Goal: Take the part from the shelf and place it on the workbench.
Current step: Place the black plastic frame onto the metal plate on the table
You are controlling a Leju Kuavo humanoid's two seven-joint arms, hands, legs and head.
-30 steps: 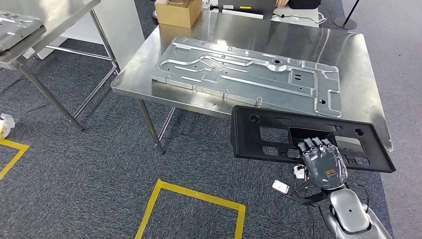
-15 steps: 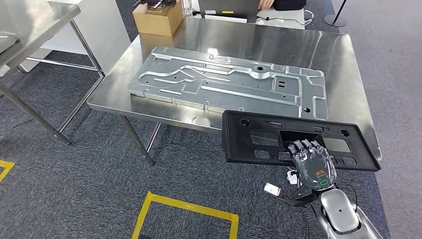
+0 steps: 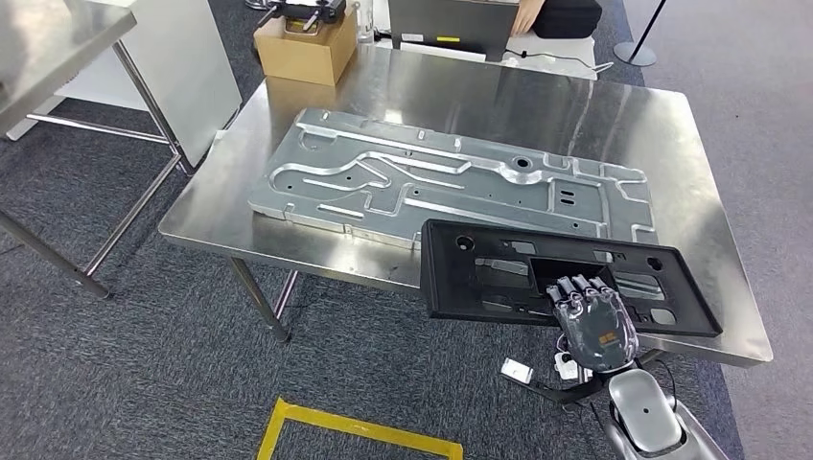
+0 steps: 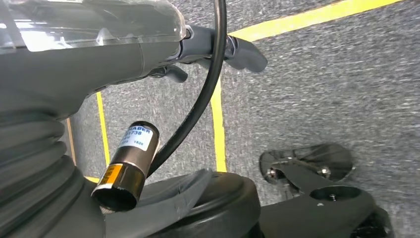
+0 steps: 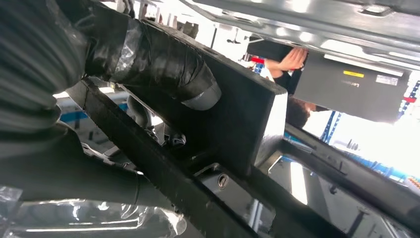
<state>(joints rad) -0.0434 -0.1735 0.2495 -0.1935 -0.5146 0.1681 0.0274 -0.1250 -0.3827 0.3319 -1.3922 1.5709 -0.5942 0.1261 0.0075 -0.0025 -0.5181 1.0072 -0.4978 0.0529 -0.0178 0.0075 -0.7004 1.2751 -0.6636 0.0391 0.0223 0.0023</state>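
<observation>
Steel workbench (image 3: 614, 115) behind; right hand (image 3: 594, 321) grasps flat black rectangular part (image 3: 479, 278) with cutouts; left hand (image 4: 148, 44) state unclear.

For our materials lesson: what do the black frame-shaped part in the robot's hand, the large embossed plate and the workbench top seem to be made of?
Black frame-shaped part: probably moulded plastic, matt, no glare. Large embossed plate: stamped sheet metal, likely galvanised, dull grey sheen. Workbench top: apparently stainless steel, brushed, with blurred reflections.

A small dark cylinder (image 4: 126, 166) by the left wrist is showing a white label reading partly "ABER", with digits too blurred to trust. Stickers on the dark case (image 5: 354, 87) are staying illegible.
</observation>
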